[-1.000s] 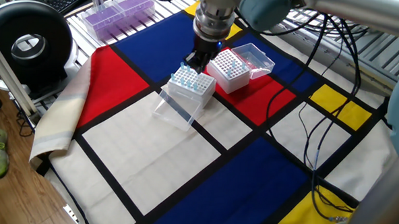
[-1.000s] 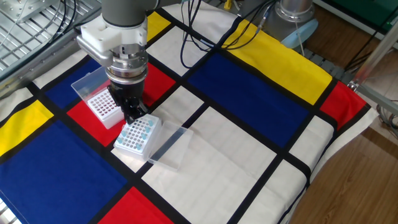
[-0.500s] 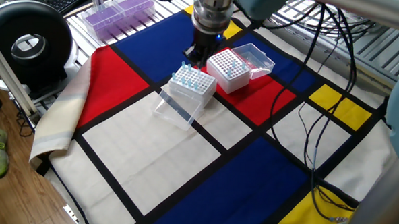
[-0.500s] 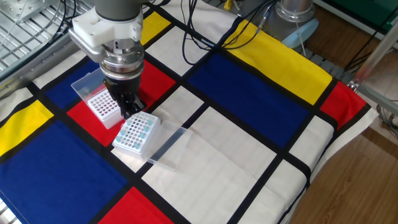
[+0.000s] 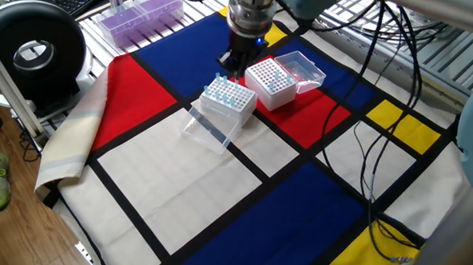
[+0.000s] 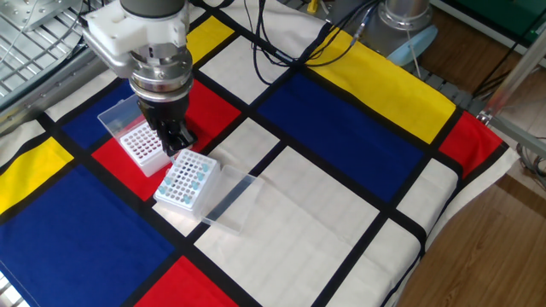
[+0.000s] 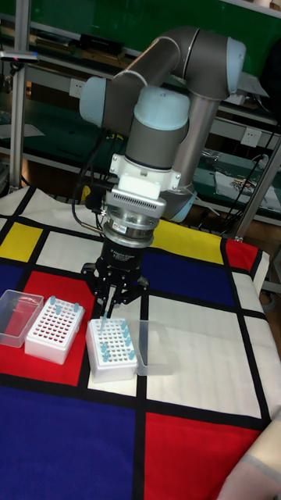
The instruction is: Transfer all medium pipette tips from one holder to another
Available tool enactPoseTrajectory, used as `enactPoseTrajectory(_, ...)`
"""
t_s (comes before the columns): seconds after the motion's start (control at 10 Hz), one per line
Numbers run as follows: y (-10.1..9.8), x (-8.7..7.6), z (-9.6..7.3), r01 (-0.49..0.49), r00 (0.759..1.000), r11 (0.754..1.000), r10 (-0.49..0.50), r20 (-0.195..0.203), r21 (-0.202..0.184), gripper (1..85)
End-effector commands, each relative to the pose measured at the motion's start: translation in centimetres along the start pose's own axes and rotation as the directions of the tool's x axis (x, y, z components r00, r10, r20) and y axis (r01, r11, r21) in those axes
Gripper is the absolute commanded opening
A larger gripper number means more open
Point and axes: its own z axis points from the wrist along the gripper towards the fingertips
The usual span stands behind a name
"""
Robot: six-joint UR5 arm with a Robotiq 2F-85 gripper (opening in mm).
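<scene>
Two white racks stand side by side on the checkered cloth. The nearer rack [image 5: 229, 101] [image 6: 189, 181] [image 7: 113, 349] holds several medium pipette tips [image 7: 125, 337] with light-blue tops. The other rack [image 5: 270, 83] [image 6: 141, 147] [image 7: 55, 328] shows red holes and a few tips. My gripper [image 5: 235, 65] [image 6: 175, 147] [image 7: 109, 306] hangs just above the gap between the racks, at the near rack's edge. Its fingers are pressed together on what looks like one thin tip [image 7: 103, 316] pointing down, which is barely visible.
Each rack has a clear lid folded open beside it [image 5: 302, 70] [image 5: 208, 127]. Purple-tinted rack boxes [image 5: 139, 13] sit at the table's back, next to a black round device [image 5: 29, 50]. Cables [image 5: 380, 118] trail over the cloth on the right.
My gripper has risen off the nearer rack and shifted a little toward the red-holed rack. Both racks stay in place.
</scene>
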Motion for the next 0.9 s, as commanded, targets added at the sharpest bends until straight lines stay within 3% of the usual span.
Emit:
enactPoseTrajectory(0.0,0.2,-0.3,-2.0,-0.012,1.000,1.000,0.012,-0.026,0.002,1.0)
enactPoseTrajectory(0.2,-0.4,-0.4,-2.6,0.006,0.999,1.000,-0.006,-0.037,0.003,1.0)
enactPoseTrajectory(0.5,-3.3,-1.0,-3.0,0.078,0.996,0.997,-0.078,-0.051,-0.011,1.0)
enactPoseTrajectory(0.8,-6.0,-1.1,-2.8,0.130,0.991,0.991,-0.130,-0.037,-0.012,1.0)
